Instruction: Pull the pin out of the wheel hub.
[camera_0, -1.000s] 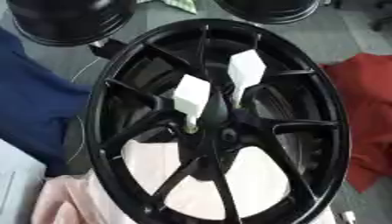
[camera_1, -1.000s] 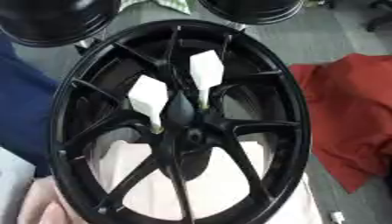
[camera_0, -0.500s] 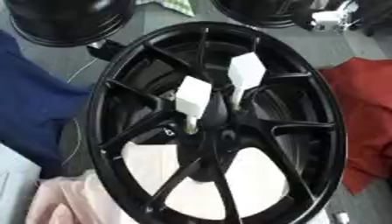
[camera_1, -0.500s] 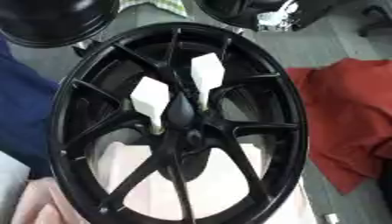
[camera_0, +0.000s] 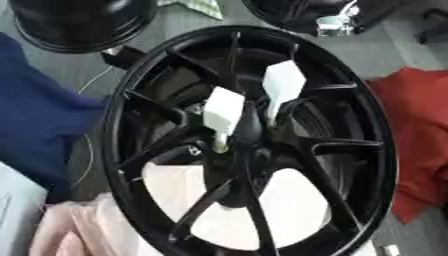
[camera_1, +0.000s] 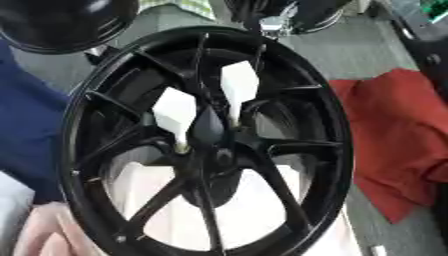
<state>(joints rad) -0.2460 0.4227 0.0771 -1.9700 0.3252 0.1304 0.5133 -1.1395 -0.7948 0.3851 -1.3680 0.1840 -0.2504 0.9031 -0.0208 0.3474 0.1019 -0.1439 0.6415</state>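
Left eye view: two white pins (camera_0: 222, 112) (camera_0: 283, 85) stuck in black wheel hub (camera_0: 241, 150); no hand seen, fingers cannot tell.

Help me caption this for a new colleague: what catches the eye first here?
A big black wheel fills the middle of the view, its spokes meeting at the hub. Two white pins stick up beside the hub. A red cloth lies to the right, a blue cloth to the left.
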